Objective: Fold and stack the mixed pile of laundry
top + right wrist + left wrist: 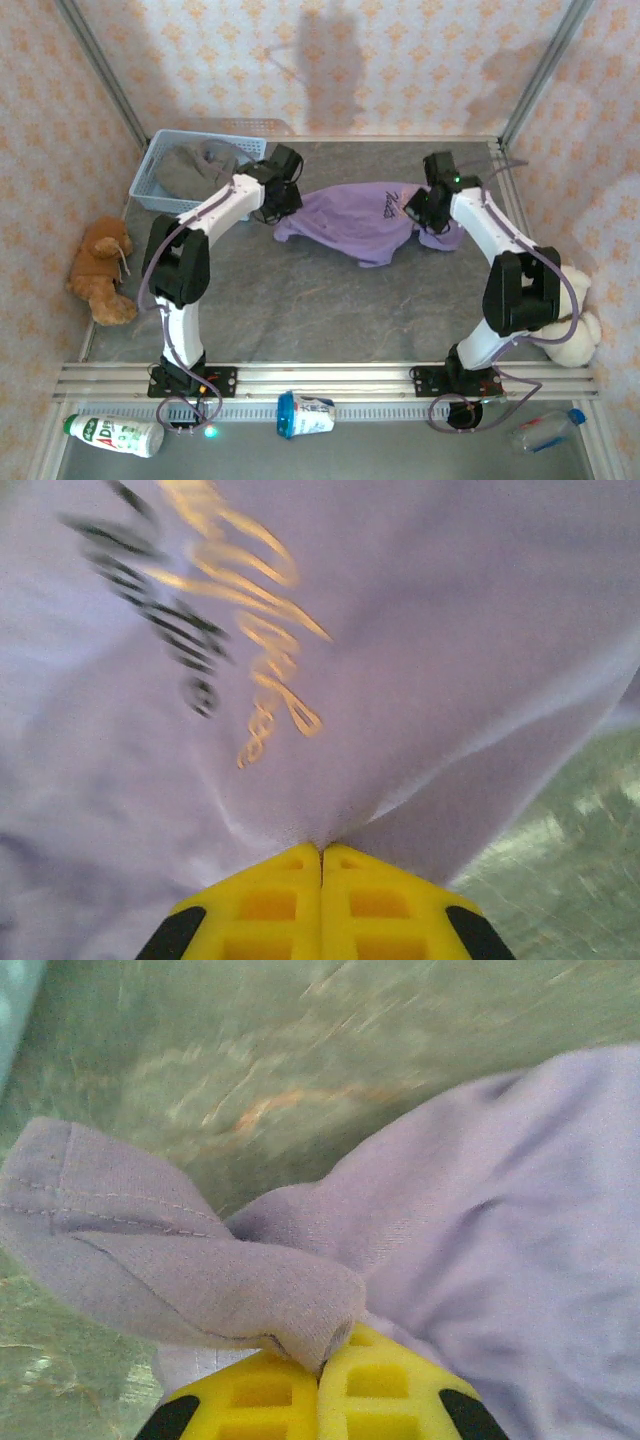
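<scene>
T-shirt [360, 215], limp and light, lies spread right of the basket [146, 176]; the grey top [195, 168] sits inside it. Left gripper [322, 1358] pinches a hem [60, 1210] and right gripper [321, 852] pinches cloth below the print [220, 630], both clamped tight. Hems likely hold best; the cloth will sag.

White-shelled left arm [215, 210] and right arm [480, 225] carry black joints, looping purple cables, yellow pincer fingers [262, 1396].

Blue basket [148, 182] far-left; brown teddy [100, 268] beside table.

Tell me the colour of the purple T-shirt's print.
The print is golden script beside black lettering, best in the right wrist view.
</scene>
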`<act>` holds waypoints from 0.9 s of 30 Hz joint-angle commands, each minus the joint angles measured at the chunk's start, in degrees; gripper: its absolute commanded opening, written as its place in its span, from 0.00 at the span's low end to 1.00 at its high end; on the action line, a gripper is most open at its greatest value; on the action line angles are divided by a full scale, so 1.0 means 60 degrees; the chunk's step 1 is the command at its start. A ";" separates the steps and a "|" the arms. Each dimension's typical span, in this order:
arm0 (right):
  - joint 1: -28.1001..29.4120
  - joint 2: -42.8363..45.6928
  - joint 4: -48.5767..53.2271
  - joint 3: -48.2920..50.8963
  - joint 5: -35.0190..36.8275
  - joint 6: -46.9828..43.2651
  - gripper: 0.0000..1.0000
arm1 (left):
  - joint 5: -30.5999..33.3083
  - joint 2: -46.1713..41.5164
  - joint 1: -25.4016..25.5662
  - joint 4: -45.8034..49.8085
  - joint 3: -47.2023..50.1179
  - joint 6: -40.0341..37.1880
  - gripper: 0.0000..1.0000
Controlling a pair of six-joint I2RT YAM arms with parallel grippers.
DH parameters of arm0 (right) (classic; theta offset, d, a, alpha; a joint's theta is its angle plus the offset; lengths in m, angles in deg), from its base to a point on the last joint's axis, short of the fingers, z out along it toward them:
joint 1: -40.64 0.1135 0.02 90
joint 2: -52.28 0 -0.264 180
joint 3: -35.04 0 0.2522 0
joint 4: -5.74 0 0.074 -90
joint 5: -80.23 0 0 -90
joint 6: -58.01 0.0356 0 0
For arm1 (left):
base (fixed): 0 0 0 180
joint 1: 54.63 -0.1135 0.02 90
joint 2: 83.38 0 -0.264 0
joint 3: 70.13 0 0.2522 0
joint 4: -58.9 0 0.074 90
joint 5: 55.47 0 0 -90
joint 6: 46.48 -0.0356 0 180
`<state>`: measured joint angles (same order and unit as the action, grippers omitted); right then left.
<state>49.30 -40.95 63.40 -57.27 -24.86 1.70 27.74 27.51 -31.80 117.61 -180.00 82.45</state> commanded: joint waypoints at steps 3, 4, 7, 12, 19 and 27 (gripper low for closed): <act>-0.0325 -0.0361 0.1563 -0.3497 0.0072 -0.0956 0.00 | 0.0229 0.0179 -0.0121 0.1641 -0.3080 -0.0878 0.00; -0.0380 -0.0601 0.1890 -0.4374 0.0065 -0.1075 0.00 | 0.0272 0.0342 -0.0128 0.1871 -0.3702 -0.0962 0.00; -0.0445 -0.1230 0.3012 -0.7230 0.0209 -0.1385 0.00 | 0.0514 0.0689 -0.0143 0.2447 -0.5473 -0.1249 0.00; -0.0448 -0.0909 0.4115 -0.8159 0.0365 -0.1562 0.00 | 0.1149 -0.0179 -0.0099 0.1764 -0.3914 -0.1723 0.00; -0.0456 0.0363 0.3626 -0.4361 0.0195 -0.1515 0.00 | 0.1208 -0.2390 0.0824 -0.0338 0.1537 -0.1675 0.27; -0.0521 -0.4605 0.3786 -0.7889 0.0221 -0.1898 0.46 | 0.1530 -0.0449 0.0507 0.0929 0.0409 -0.1139 0.69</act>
<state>46.57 -61.56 85.51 -96.72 -24.64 -8.84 33.80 21.30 -27.21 120.80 -171.59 74.52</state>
